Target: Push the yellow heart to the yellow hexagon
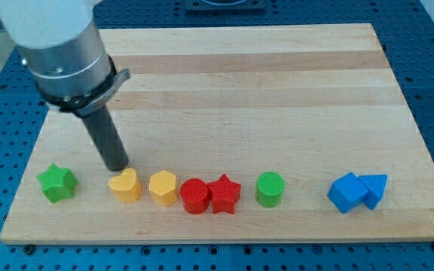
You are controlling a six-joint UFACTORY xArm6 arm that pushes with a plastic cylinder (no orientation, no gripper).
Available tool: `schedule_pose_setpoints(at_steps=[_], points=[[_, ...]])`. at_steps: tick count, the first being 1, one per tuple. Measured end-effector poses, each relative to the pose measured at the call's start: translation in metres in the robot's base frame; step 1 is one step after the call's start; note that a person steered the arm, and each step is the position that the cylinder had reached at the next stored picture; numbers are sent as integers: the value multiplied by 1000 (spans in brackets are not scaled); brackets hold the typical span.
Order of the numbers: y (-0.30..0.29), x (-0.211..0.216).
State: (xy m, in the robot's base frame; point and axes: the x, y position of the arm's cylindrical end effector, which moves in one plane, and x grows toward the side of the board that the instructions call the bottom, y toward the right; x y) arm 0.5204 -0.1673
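My tip [117, 166] is a bare rod end holding nothing; it sits just above the yellow heart [126, 185], toward the view's top-left of it, close or touching. The yellow hexagon [163, 187] stands just right of the heart, nearly touching. Further right of the heart come a red cylinder [194, 196], red star [224, 194], green cylinder [270, 188], blue cube [346, 192] and blue triangle [374, 189]. A green star [57, 183] lies left of the heart, on the wooden board [239, 83].

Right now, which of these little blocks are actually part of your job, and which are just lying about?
Part of the job:
- yellow heart
- yellow hexagon, just to its right in the view
- my tip, just above the heart

Just lying about:
- green star
- red cylinder
- red star
- green cylinder
- blue cube
- blue triangle
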Motion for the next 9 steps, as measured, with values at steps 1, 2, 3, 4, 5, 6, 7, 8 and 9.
schedule_pose_setpoints(at_steps=[1, 2, 3, 4, 5, 6, 7, 8, 9], points=[[-3, 3], [-7, 9], [-7, 16], [-8, 19], [-9, 41], [-9, 49], [7, 65], [19, 69], [24, 69]])
